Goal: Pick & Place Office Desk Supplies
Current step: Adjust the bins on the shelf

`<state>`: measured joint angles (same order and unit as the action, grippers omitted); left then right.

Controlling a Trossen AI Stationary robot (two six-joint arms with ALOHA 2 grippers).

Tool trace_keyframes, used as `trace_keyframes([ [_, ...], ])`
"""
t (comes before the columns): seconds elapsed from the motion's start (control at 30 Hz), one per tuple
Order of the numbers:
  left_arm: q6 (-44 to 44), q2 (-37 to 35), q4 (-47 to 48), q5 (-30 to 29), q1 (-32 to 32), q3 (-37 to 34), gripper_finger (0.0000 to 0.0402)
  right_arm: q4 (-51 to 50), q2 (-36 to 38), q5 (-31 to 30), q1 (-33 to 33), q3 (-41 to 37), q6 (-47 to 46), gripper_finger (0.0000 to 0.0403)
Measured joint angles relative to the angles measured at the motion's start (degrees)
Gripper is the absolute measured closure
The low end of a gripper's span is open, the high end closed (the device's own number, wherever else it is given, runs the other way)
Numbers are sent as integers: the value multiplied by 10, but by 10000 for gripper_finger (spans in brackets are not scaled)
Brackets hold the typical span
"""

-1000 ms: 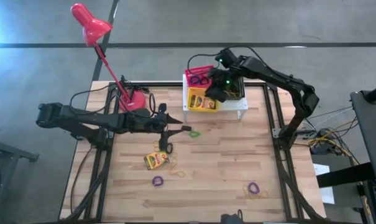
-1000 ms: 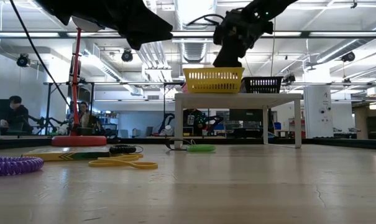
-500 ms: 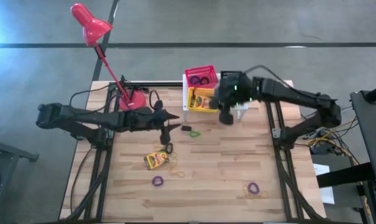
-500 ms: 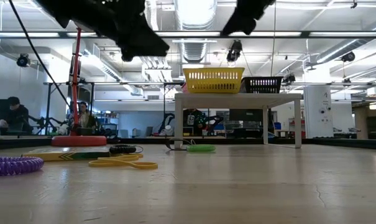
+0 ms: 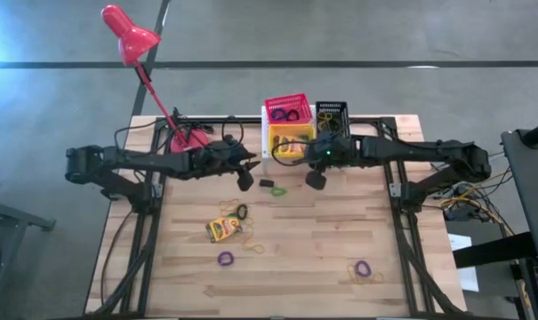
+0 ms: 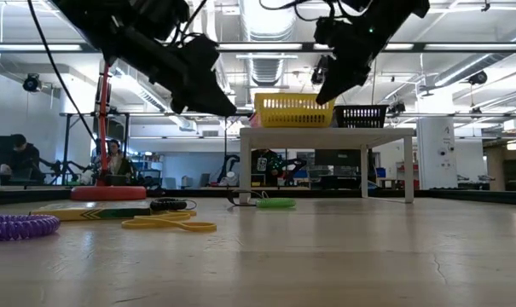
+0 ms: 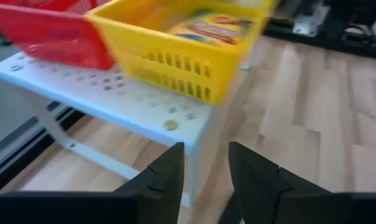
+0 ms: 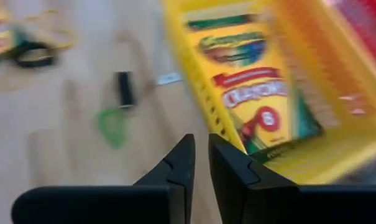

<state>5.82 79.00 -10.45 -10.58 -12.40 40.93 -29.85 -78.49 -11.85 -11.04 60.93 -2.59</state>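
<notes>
Crayon boxes, loops and baskets, with both grippers raised near the shelf

Crayon box (image 8: 256, 93) lies flat inside the yellow basket (image 5: 289, 143), which stands on the white shelf (image 7: 119, 102) beside the pink-red basket (image 5: 286, 108) and the black basket (image 5: 332, 114). The right gripper (image 5: 316, 179) hangs above the table just in front of the shelf, its fingers (image 8: 175, 168) nearly pressed together with nothing between them; the yellow basket and its crayon box sit just beyond and to one side of it. The left gripper (image 5: 244, 178) hangs well clear of the tabletop, close to the shelf's near corner, its fingers (image 7: 166, 177) parted by a gap and gripping nothing; the yellow and pink-red baskets lie directly ahead of it. Between the two grippers, lower down on the table, lie a green loop (image 5: 278, 190) and a small black piece (image 5: 266, 184). Farther toward the front edge from the left gripper lie a second crayon box (image 5: 222, 229), a black loop (image 5: 241, 212), a yellow loop (image 5: 253, 248) and a purple loop (image 5: 225, 259); another purple loop (image 5: 364, 268) lies well away from the right gripper. A red lamp (image 5: 131, 36) stands behind the left arm
</notes>
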Motion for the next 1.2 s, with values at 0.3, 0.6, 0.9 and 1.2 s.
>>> trace_keyframes([
  [0.3, 0, -2, -12, 20, 3, 3, 277, -70, 8, -29, 3, 49, 10, 360],
  [0.6, -10, 6, 144, 35, -98, 99, 286, -185, 71, -109, -54, 111, -50, 360],
  [0.9, -65, 79, 121, 129, -241, 153, 321, -173, 65, -86, -317, 86, -39, 360],
  [1.2, -89, 200, 115, 162, -256, 253, 396, -147, 29, 77, -434, 82, 5, 360],
])
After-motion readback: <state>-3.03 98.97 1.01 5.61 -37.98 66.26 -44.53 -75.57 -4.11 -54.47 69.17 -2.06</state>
